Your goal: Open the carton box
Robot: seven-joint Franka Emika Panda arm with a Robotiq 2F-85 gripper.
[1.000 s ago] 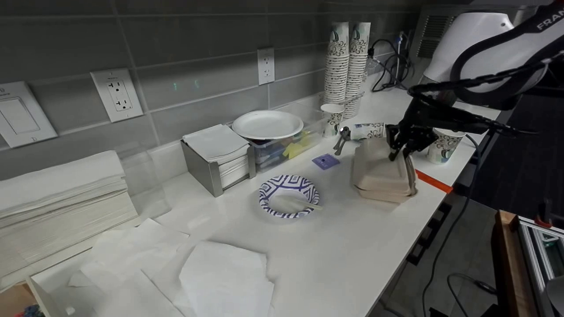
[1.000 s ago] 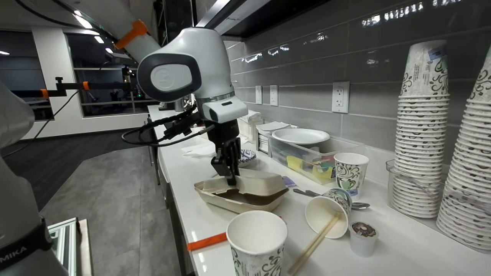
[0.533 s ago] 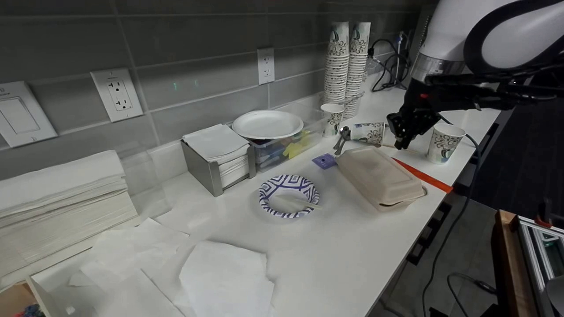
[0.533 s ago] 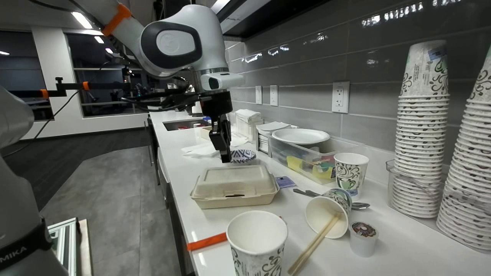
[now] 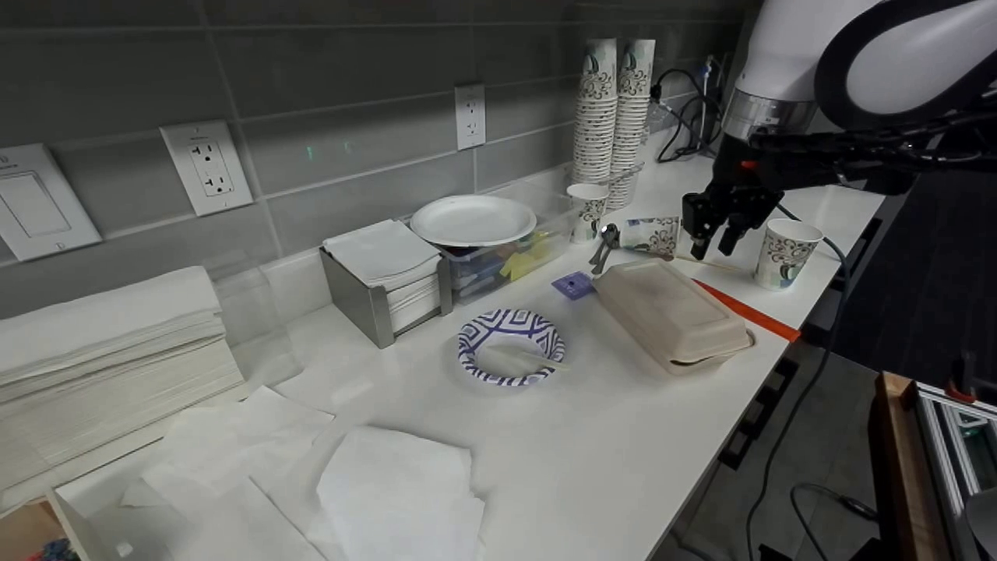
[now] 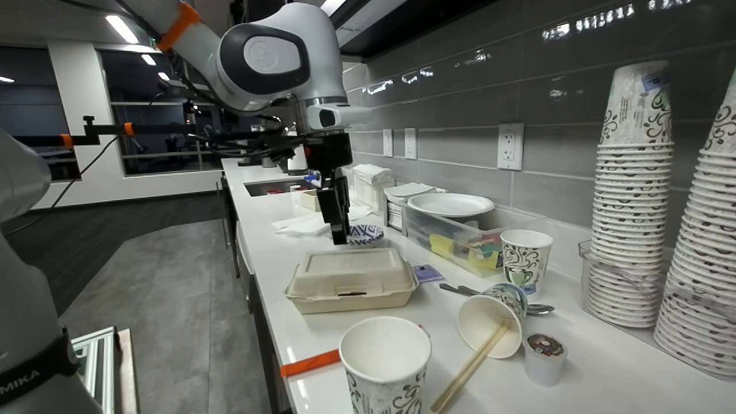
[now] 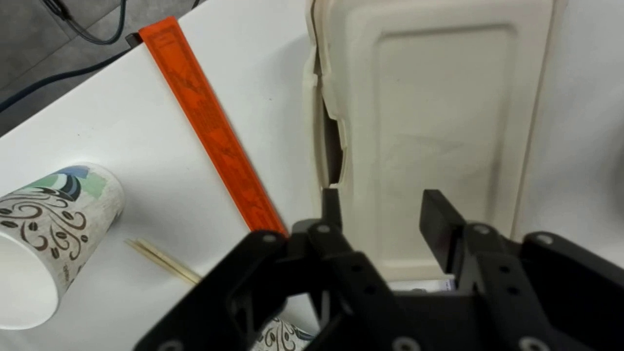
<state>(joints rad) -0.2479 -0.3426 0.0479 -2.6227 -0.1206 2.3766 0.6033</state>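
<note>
The gripper (image 7: 380,196), fingers (image 7: 440,225) newly spread and empty, hangs above the carton box (image 6: 359,302), apparently clear of its lid (image 6: 355,265), down again, so opening it should take another try.

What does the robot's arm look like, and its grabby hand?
The arm is smooth and white, with a dark rounded panel, an orange band, a silver ring and black cables. Pale letters lower down read MIKA. Its gripper is black, with two chunky fingers and round bolts.
</note>
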